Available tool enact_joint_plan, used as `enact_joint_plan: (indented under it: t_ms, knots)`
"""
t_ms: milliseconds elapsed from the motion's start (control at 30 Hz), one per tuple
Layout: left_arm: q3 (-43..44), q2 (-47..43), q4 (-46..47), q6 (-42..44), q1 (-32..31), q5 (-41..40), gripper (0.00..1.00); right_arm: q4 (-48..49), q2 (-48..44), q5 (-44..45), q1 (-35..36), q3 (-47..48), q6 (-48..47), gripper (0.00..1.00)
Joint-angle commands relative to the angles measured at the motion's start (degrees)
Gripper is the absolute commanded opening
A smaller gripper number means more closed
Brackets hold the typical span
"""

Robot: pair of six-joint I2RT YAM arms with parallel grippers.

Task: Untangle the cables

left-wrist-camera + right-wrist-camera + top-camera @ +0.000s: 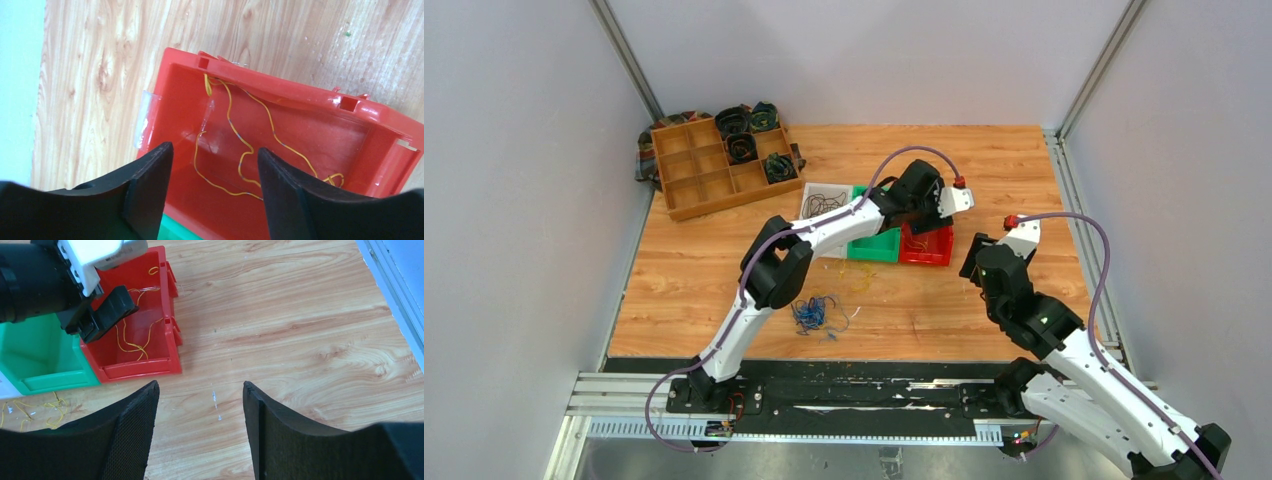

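Note:
A thin yellow-orange cable (235, 135) lies loose inside the red bin (380, 117); it also shows in the right wrist view (131, 335). My left gripper (215, 152) hangs open and empty just above that bin (927, 246). A blue cable bunch (812, 313) lies on the table near the left arm. More yellow cable (47, 410) lies in front of the green bin (45, 357). Black cable (822, 203) sits in a white tray to the left of the green bin. My right gripper (200, 390) is open and empty over bare wood to the right of the red bin.
A wooden divided tray (689, 170) with dark coiled bundles stands at the back left on a cloth. The green bin (874, 245) sits between the white tray and the red bin. A metal rail (395, 285) edges the table on the right.

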Motion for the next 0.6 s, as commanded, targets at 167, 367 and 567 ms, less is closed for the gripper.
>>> enact_joint_plan:
  t_ms: [167, 367, 567]
  knots:
    - [9.2, -3.0, -10.8, -1.7, 1.4, 4.7, 0.93, -2.4, -1.7, -0.1, -0.9, 3.5, -0.4, 0.64]
    - [10.7, -8.9, -20.9, -1.5, 3.7, 8.9, 0.98, -0.1, -0.8, -4.3, -0.9, 4.1, -3.2, 0.69]
    - [4.0, -21.7, -30.5, -4.6, 10.0, 13.5, 0.98, 12.8, 9.2, -23.3, -0.3, 3.5, -8.1, 0.70]
